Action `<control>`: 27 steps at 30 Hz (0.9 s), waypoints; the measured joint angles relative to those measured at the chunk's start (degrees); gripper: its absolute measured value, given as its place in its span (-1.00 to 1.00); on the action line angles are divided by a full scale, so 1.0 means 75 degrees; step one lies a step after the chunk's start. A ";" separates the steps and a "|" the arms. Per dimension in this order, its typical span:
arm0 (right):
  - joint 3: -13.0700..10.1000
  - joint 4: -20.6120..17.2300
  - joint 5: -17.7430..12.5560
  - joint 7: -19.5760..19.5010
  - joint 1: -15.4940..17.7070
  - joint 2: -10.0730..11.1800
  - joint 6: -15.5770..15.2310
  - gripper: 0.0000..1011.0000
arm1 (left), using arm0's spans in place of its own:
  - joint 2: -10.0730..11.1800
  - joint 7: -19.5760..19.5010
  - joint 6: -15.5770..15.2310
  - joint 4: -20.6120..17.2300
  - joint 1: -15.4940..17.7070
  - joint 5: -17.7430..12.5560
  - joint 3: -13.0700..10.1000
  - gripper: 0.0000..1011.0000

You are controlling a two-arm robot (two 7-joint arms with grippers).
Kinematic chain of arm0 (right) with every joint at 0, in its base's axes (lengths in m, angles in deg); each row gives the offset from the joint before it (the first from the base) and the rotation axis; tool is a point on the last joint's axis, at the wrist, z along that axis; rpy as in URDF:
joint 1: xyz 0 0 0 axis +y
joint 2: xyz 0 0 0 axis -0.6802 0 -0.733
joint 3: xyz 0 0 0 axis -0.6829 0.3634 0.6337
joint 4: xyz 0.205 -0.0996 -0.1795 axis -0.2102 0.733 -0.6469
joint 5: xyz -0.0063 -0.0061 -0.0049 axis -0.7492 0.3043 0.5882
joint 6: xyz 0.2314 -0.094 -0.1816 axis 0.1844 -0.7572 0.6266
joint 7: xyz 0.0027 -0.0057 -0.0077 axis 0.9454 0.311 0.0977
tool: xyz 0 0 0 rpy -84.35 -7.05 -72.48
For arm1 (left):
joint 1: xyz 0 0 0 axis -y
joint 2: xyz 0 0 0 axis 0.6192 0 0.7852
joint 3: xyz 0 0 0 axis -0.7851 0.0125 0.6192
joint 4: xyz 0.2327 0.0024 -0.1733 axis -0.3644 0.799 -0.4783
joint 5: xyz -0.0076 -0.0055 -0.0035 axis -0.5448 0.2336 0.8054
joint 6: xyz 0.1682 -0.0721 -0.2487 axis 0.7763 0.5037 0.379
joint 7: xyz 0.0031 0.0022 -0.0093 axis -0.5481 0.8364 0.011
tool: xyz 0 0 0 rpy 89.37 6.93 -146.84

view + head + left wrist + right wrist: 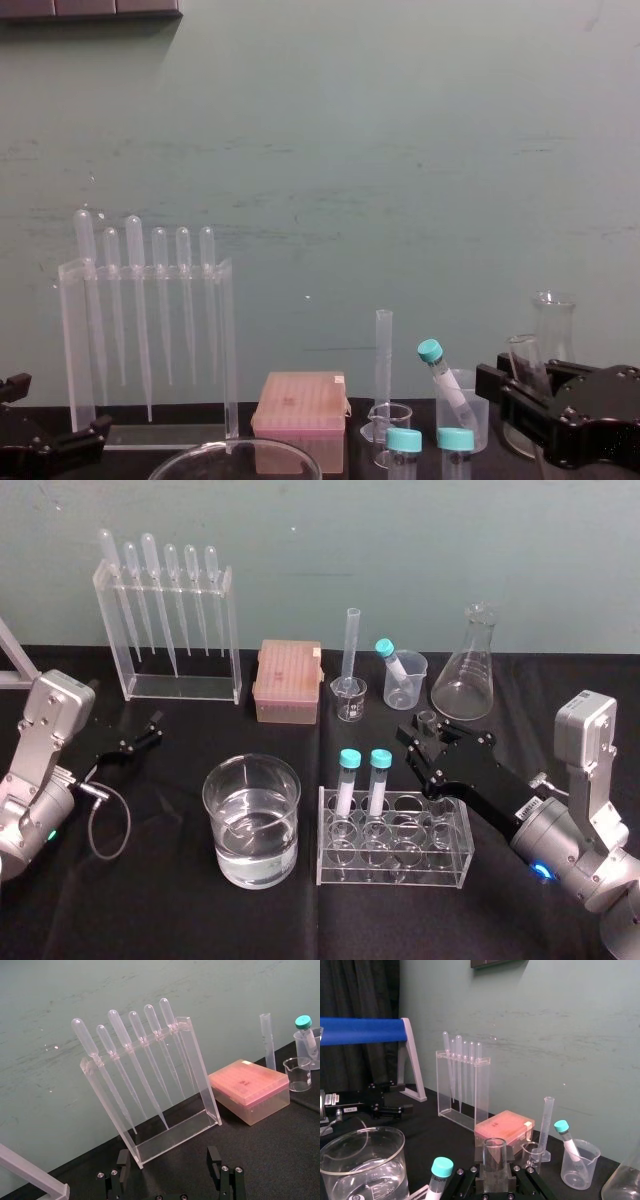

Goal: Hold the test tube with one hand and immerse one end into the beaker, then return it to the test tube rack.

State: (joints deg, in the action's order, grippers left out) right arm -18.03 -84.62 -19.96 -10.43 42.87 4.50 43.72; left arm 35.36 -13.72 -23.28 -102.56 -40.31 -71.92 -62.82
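The test tube (426, 721) is held upright above the table behind the clear test tube rack (462, 828), its open mouth at the top. My right gripper (425, 742) reaches in from the right and is shut on the test tube (495, 1152), a black finger pressed against each side. In the chest view the test tube (522, 360) rises out of the right gripper (520, 395). The beaker (251, 776), partly filled with water, sits left of the rack. My left gripper (140, 742) rests open at the far left; its fingers (214, 1156) stand wide apart.
Two teal-capped tubes (349, 780) stand in the rack's back row. Behind are a pipette stand (170, 620), a pink box (288, 680), a graduated cylinder (352, 645), a plastic beaker (405, 680) and a conical flask (468, 670). A cable (110, 825) loops by the left arm.
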 joint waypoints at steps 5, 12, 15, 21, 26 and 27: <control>0.0000 0.0000 0.0000 0.0000 0.0000 0.0000 0.0000 -0.55 | 0.0000 0.0000 0.0000 0.0000 0.0000 0.0000 0.0000 0.98; -0.0005 0.0001 0.0002 0.0006 0.0000 -0.0003 0.0000 -0.55 | 0.0000 0.0000 0.0000 0.0000 0.0000 0.0000 0.0000 0.98; -0.0073 0.0001 0.0001 0.0103 0.0005 -0.0050 0.0077 -0.55 | 0.0000 0.0000 0.0000 0.0000 0.0000 0.0000 0.0000 0.98; -0.0219 -0.0073 -0.0026 0.0303 0.0051 -0.0134 0.0255 -0.55 | 0.0000 0.0000 0.0000 0.0000 0.0000 0.0000 0.0000 0.98; -0.0344 -0.0258 -0.0016 0.0445 0.0091 -0.0186 0.0374 -0.55 | 0.0000 0.0000 0.0000 0.0000 0.0000 0.0000 0.0000 0.98; -0.0359 -0.0288 -0.0013 0.0461 0.0096 -0.0193 0.0391 -0.55 | 0.0000 0.0000 0.0000 0.0000 0.0000 0.0000 0.0000 0.98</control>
State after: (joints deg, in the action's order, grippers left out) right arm -20.72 -86.78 -20.06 -6.96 43.59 3.05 46.65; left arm 35.36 -13.72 -23.28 -102.57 -40.31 -71.92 -62.82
